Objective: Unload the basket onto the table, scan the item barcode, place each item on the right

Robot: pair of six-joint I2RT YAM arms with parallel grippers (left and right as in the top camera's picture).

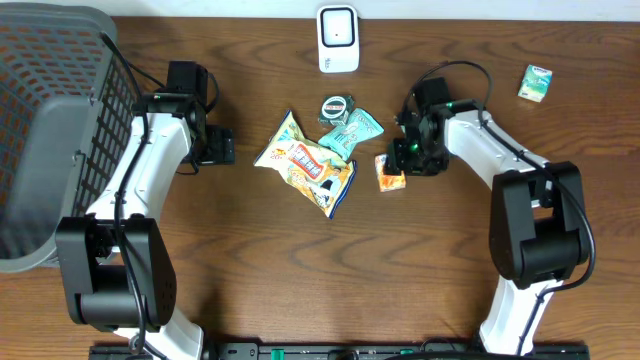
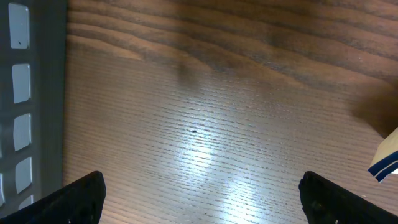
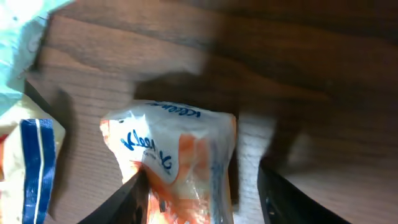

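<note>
Toward its near edge the table (image 1: 300, 290) lies bare, a wide way in. Mid-table a snack bag (image 1: 305, 165), teal packets (image 1: 352, 125) and an orange pack (image 1: 390, 175) crowd together (little gap between them). A basket (image 1: 50, 120) blocks the left edge; a scanner (image 1: 338, 38) stands at the far edge.

We find the basket (image 1: 50, 120) at the tabletop's (image 1: 300, 280) left edge and the barcode scanner (image 1: 338, 38) at the far middle. The snack bag (image 1: 305, 165) lies mid-table. Behind it lie a small round-labelled item (image 1: 338, 107) and a sachet (image 1: 352, 132), and right of it the tissue pack (image 1: 388, 178). A small carton (image 1: 536, 82) sits far right.
</note>
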